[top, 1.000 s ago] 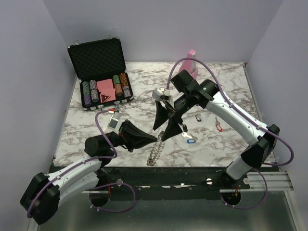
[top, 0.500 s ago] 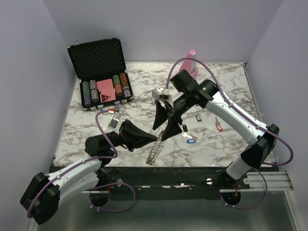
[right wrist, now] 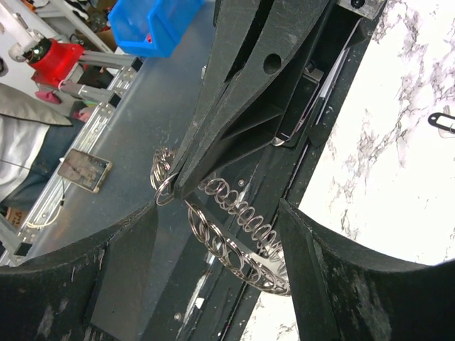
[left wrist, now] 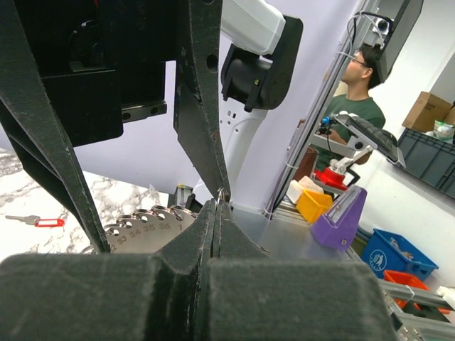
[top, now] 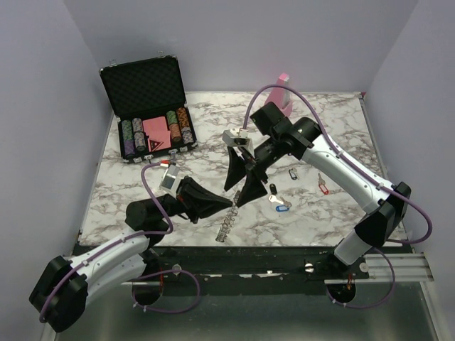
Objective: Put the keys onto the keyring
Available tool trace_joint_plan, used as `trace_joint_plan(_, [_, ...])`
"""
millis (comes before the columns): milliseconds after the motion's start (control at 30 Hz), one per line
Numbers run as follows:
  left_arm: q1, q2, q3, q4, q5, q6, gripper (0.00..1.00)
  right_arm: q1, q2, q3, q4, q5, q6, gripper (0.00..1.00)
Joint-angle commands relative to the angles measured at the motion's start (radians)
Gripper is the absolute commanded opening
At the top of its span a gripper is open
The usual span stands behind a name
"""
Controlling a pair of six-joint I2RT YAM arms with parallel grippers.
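Progress: early, by my read. No key shows on the keyring (top: 226, 226) in any view.

The left end effector (top: 230, 202) is clenched on one small rim loop of the keyring. It holds the ring edge-on at the 6 o'clock edge of the surface (top: 121, 192); whether the ring's bottom touches the surface I can't tell. Both wrist views show the same pinch.

The right end effector (top: 242, 183) has its jaws wide apart with nothing in them. It hangs just beside the left one, at about 1 o'clock from the ring.

The keys all lie loose on the surface, 1 to 3 o'clock from the ring:
- blue-tagged key (top: 282, 207), nearest
- black-tagged key (top: 292, 173)
- red-tagged key (top: 323, 187), farthest out

Left to do: every key needs picking up and threading, so essentially the whole job.

Other things: the open poker chip case (top: 149, 117) at 10 o'clock and the pink block (top: 283, 87) at the 12 o'clock edge are both well apart and out of the way.

Obstacles: the two end effectors crowd each other at the ring. The keys lie flat under the right arm, which likely makes for a fiddly pick.
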Motion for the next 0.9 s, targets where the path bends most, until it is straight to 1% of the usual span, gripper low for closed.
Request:
trace_joint_plan(0, [0.005, -0.012, 0.001, 0.022, -0.026, 0.014, 0.00, -0.001, 0.006, 0.011, 0.044, -0.011, 0.044, 0.77])
trace_joint_plan(333, [0.004, -0.005, 0.007, 0.034, -0.017, 0.005, 0.00, -0.002, 0.004, -0.012, 0.113, 0.031, 0.130, 0.74])
trace_joint_plan(433, [0.004, 0.003, 0.008, 0.054, -0.006, -0.006, 0.00, -0.001, 0.010, -0.017, 0.112, 0.020, 0.125, 0.74])
trace_joint_plan(500, [0.004, 0.014, 0.012, 0.077, 0.003, -0.019, 0.00, -0.001, 0.018, -0.007, 0.083, -0.014, 0.090, 0.77])
trace_joint_plan(600, [0.004, 0.023, 0.012, 0.098, 0.026, -0.033, 0.00, -0.001, 0.035, 0.035, -0.035, -0.054, -0.039, 0.87])
trace_joint_plan(667, [0.004, -0.001, 0.015, 0.062, 0.039, 0.009, 0.00, -0.002, 0.044, 0.088, -0.121, -0.057, -0.134, 0.93])
trace_joint_plan(700, [0.004, -0.029, 0.012, 0.007, 0.040, 0.070, 0.00, -0.001, 0.044, 0.112, -0.146, -0.043, -0.148, 1.00])
trace_joint_plan(767, [0.004, -0.124, 0.028, -0.193, 0.036, 0.217, 0.00, -0.001, 0.032, 0.140, -0.143, 0.010, -0.142, 1.00])
trace_joint_plan(800, [0.004, -0.171, 0.044, -0.363, 0.025, 0.299, 0.00, -0.001, 0.023, 0.135, -0.120, 0.043, -0.122, 1.00])
trace_joint_plan(833, [0.002, -0.223, 0.068, -0.468, 0.004, 0.392, 0.00, -0.001, 0.001, 0.122, -0.068, 0.090, -0.073, 1.00])
trace_joint_plan(867, [0.002, -0.262, 0.087, -0.622, -0.021, 0.465, 0.00, -0.001, -0.020, 0.097, -0.011, 0.136, -0.020, 1.00])
